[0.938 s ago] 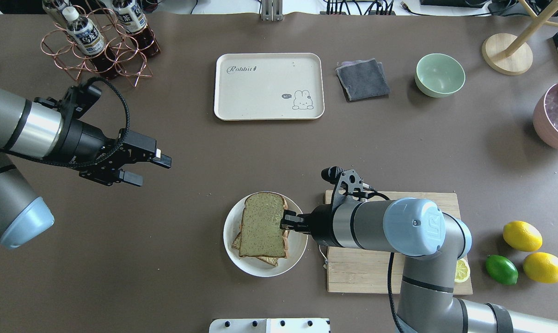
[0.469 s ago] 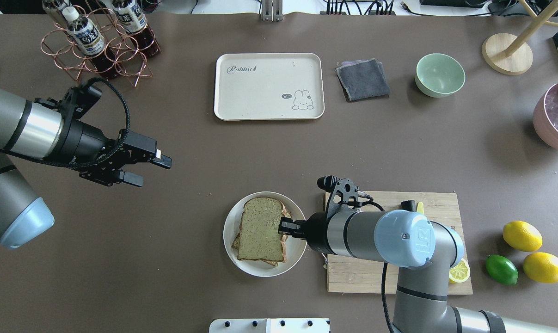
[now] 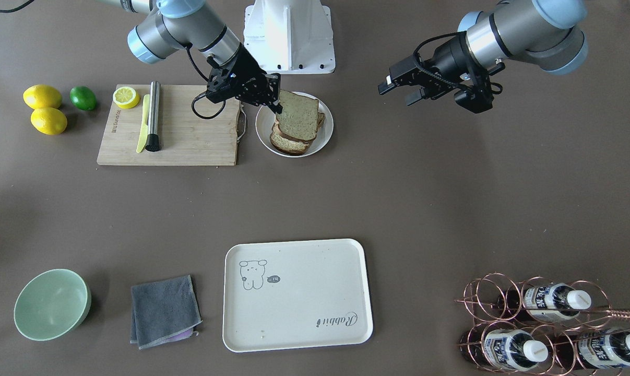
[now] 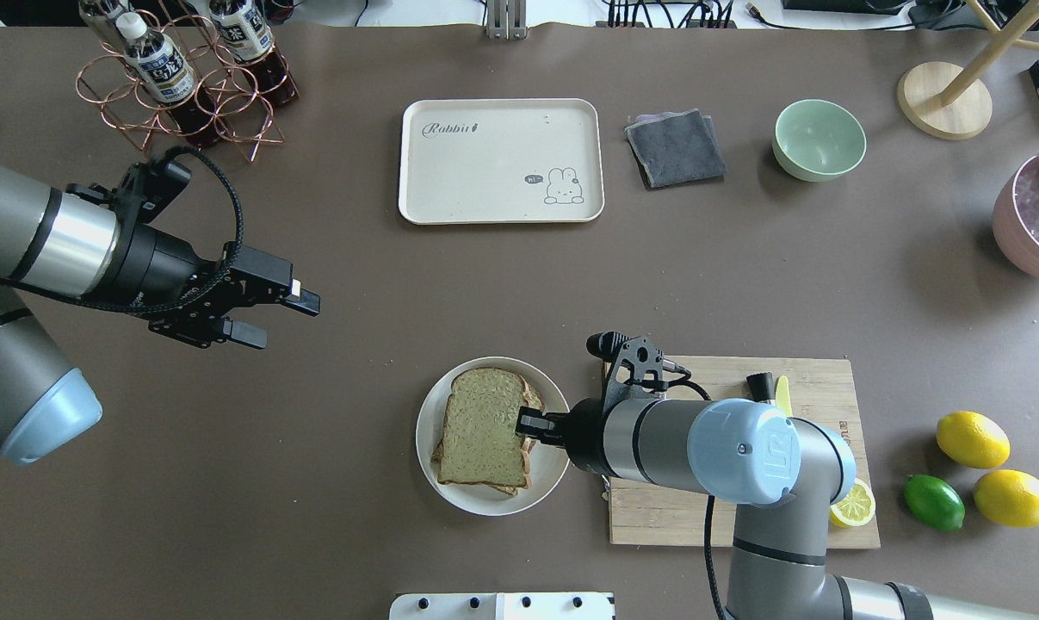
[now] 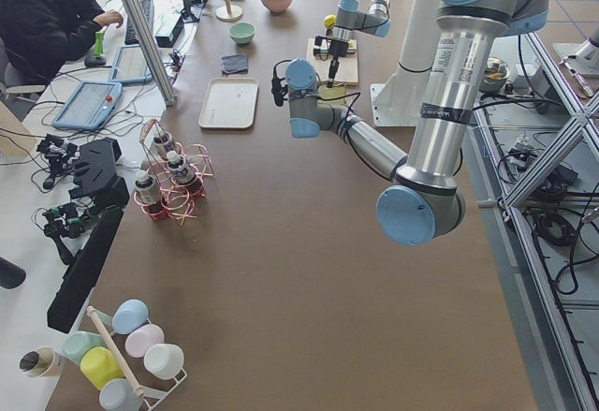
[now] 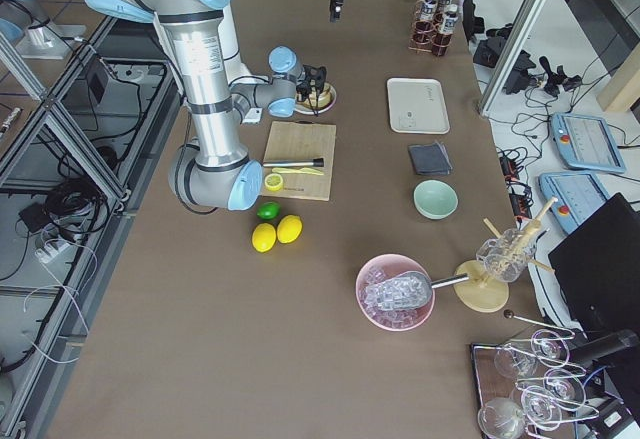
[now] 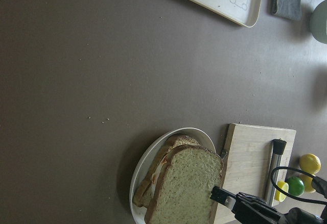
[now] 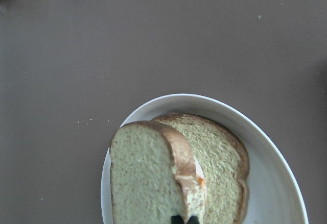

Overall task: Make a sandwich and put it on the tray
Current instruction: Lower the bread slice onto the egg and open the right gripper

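The right hand [image 4: 526, 422] is pinching one edge of the upper square slice of greenish-tan, brown-crusted bread [image 4: 482, 426], apparently tilted over the lower slice [image 8: 219, 147] and white-and-orange fried egg [image 8: 191, 191] on the round white plate [image 4: 426, 448] beside the wooden cutting board [image 4: 657, 517]. The left hand [image 4: 282, 319] is hanging released, well apart. The slice probably needs lowering flat and square over the egg before release; the cream rounded-rectangle tray [image 4: 493, 185] is lying well apart across the worktop [image 4: 743, 275].
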